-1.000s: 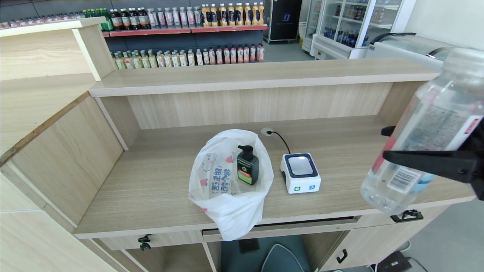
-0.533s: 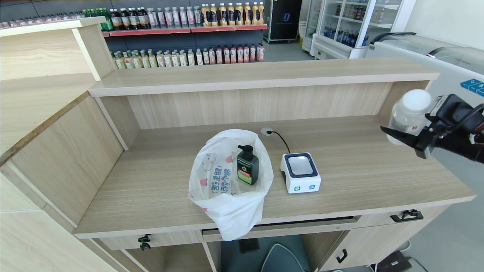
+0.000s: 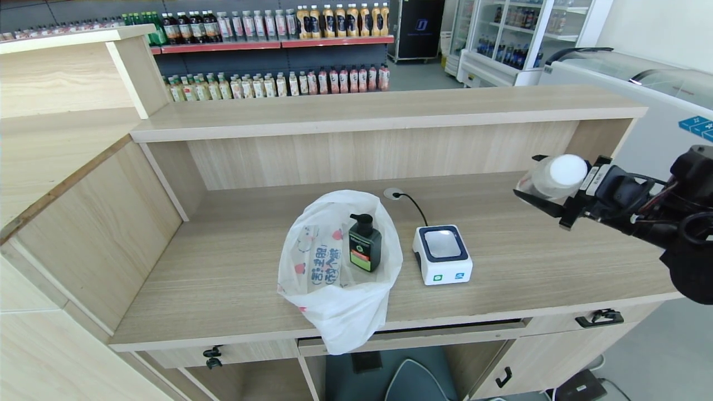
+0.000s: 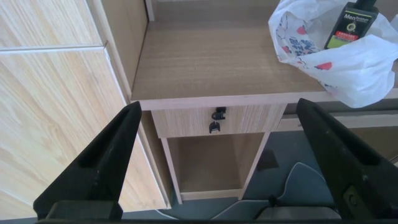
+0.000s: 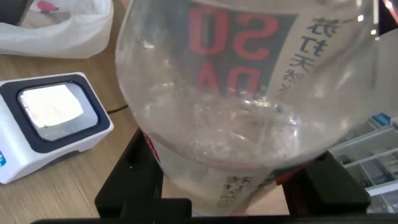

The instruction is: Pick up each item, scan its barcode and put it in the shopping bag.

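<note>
**Right gripper holding bottle over the right end of the counter**

The right gripper (image 3: pixel 530 178) is clamping a clear bottle (image 3: pixel 560 174) above the far right part of the counter (image 3: pixel 223 278), its white cap pointing toward the head camera. In the right wrist view the black fingers are pressing both sides of the bottle, whose label is showing big red letters and dark characters.

The scanner (image 3: pixel 442 254) is sitting left of and nearer than the bottle, well apart from it, its pale window facing up. A black cable (image 3: pixel 415 209) is running from it to a hole at the far side of the counter. Just left of the scanner the white bag (image 3: pixel 334 301) is lying open, drooping over the near edge, printed with blue characters and red marks. A dark pump bottle (image 3: pixel 365 245) with a green and red label is standing inside it.

The left gripper (image 4: pixel 217 118) is hanging low off the counter's near left corner, fingers spread wide and holding nothing.

Shelves (image 3: pixel 267 33) of drinks are lining the far wall.
</note>
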